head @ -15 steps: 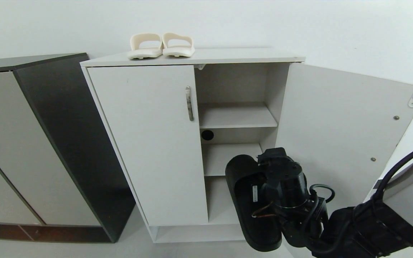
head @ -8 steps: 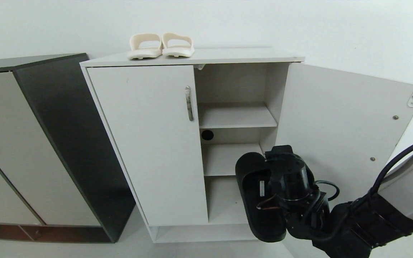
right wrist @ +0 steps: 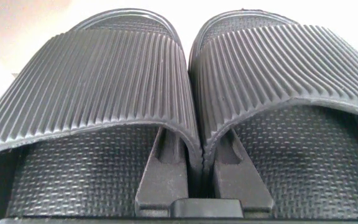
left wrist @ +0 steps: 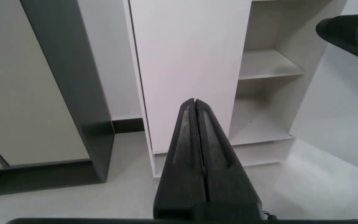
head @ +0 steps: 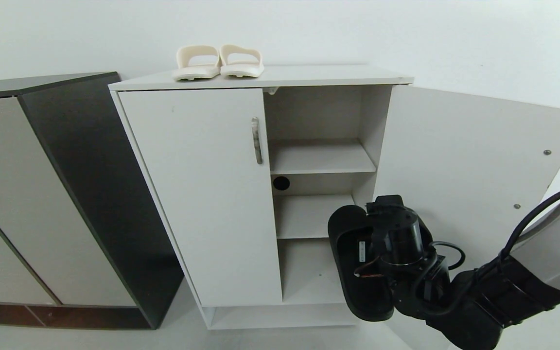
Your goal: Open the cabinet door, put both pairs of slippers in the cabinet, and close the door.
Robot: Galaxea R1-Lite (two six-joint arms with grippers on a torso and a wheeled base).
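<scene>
Black slippers point(head: 355, 272) hang in your right hand point(right wrist: 194, 163), which is clamped on the pair's two inner strap edges, pressed together. You hold them in front of the open right half of the cabinet point(head: 333, 75), about level with the middle shelf point(head: 304, 214) and not yet inside. The right door point(head: 464, 160) stands wide open; the left door point(head: 197, 194) is closed. The cream slippers point(head: 219, 62) rest side by side on the cabinet top. Your left hand point(left wrist: 194, 121) has its fingers pressed together on nothing.

The black slippers point(right wrist: 123, 93) look ribbed, matt rubber; the cabinet point(head: 197, 194) smooth matt laminate.
</scene>
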